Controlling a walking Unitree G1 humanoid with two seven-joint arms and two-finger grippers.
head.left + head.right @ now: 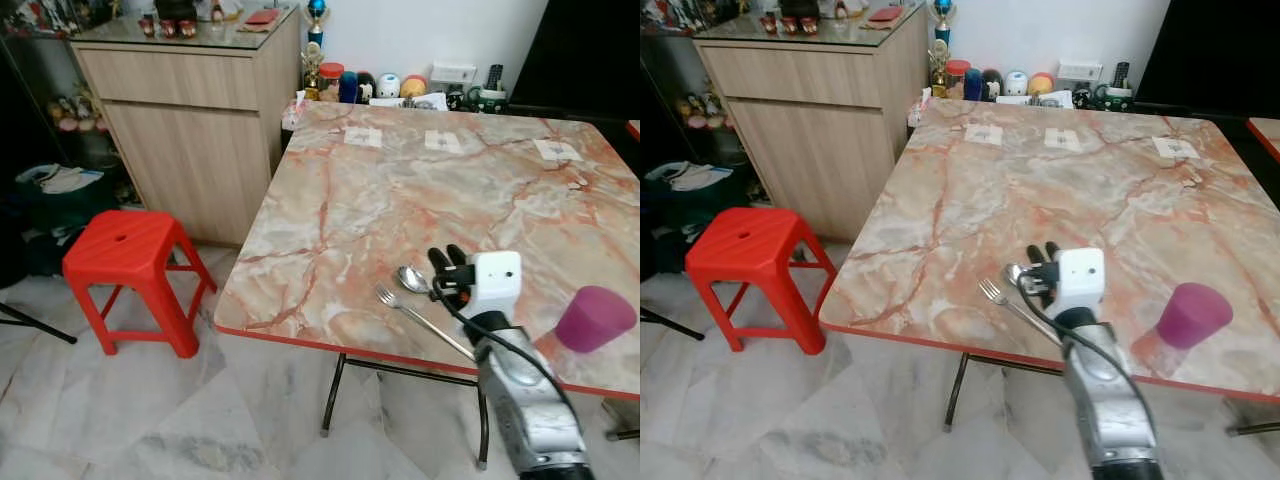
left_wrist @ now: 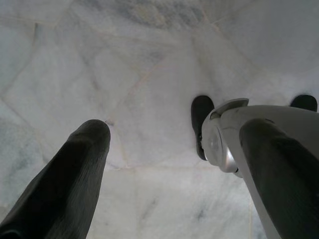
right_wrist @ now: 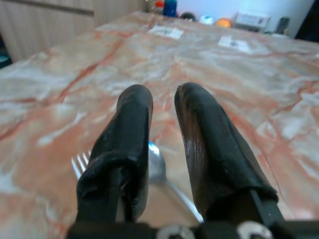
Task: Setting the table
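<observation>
A metal spoon and a fork lie side by side on the pink marble table, close to its front edge. My right gripper hovers low just over their handles, fingers pointing toward the table's far side. In the right wrist view its black fingers stand almost together with a thin slit between them and nothing held; the spoon bowl and fork tines show beneath them. A purple cup stands to the right of the gripper. My left gripper hangs open over the floor.
A red plastic stool stands on the tiled floor left of the table. A wooden cabinet is at the back left. Jars and small items line the wall behind the table. Three white paper squares lie along its far side.
</observation>
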